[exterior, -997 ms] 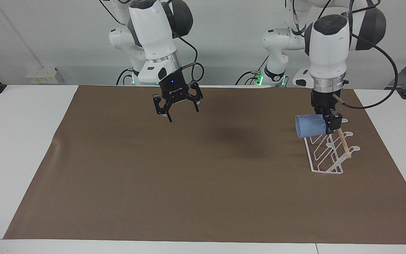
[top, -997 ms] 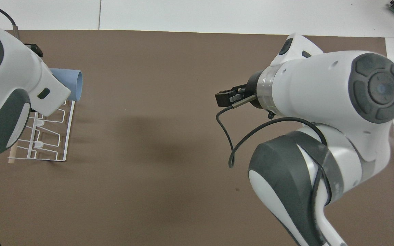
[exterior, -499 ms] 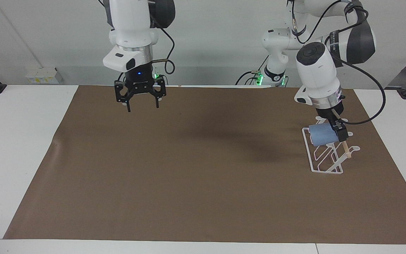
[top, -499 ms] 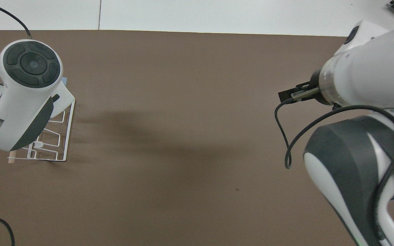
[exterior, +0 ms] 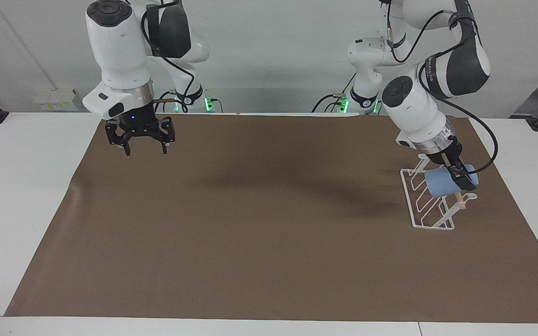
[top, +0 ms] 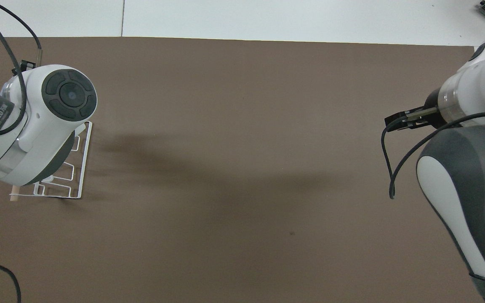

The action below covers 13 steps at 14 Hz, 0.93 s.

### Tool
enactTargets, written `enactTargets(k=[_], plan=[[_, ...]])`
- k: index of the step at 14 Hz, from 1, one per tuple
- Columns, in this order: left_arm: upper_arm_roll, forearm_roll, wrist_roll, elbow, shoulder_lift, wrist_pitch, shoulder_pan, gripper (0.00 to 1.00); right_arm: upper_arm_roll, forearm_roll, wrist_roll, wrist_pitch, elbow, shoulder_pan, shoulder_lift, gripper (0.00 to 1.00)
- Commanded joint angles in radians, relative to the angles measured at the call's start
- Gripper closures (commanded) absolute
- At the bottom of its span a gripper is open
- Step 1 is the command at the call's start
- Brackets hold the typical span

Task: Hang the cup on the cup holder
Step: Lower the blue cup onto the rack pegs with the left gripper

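Note:
The light-blue cup (exterior: 441,183) is tipped on its side, its wide rim toward the table's middle, over the slanted prongs of the white wire cup holder (exterior: 430,215). My left gripper (exterior: 463,180) is shut on the cup's base end, just above the wooden dowel (exterior: 458,200). I cannot tell whether a prong is inside the cup. In the overhead view the left arm hides the cup, and only part of the cup holder (top: 80,166) shows. My right gripper (exterior: 140,141) is open and empty, raised over the brown mat at the right arm's end.
A brown mat (exterior: 259,242) covers most of the white table (exterior: 21,186). The cup holder stands on the mat near the left arm's end. A cable (top: 387,168) loops from the right wrist.
The left arm has tilted and lowered the cup from beside the rack onto its prongs. The right arm has swung away toward its own end of the table, gripper still open.

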Motion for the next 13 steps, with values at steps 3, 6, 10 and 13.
enactTargets(k=[3,6,10,13], plan=[[-0.005,0.072,-0.013,-0.108,-0.065,0.042,0.017,1.00,0.013,0.043,0.010,0.045,-0.150,-0.025,-0.089,0.07],[-0.003,0.075,-0.013,-0.154,-0.068,0.131,0.069,1.00,0.013,0.097,0.024,0.045,-0.161,-0.050,-0.097,0.03],[-0.005,0.108,-0.016,-0.154,-0.026,0.165,0.092,1.00,0.013,0.097,0.021,0.058,-0.161,-0.061,-0.097,0.00],[-0.005,0.109,-0.016,-0.151,-0.024,0.165,0.092,1.00,0.013,0.097,0.013,0.059,-0.161,-0.068,-0.095,0.00]])
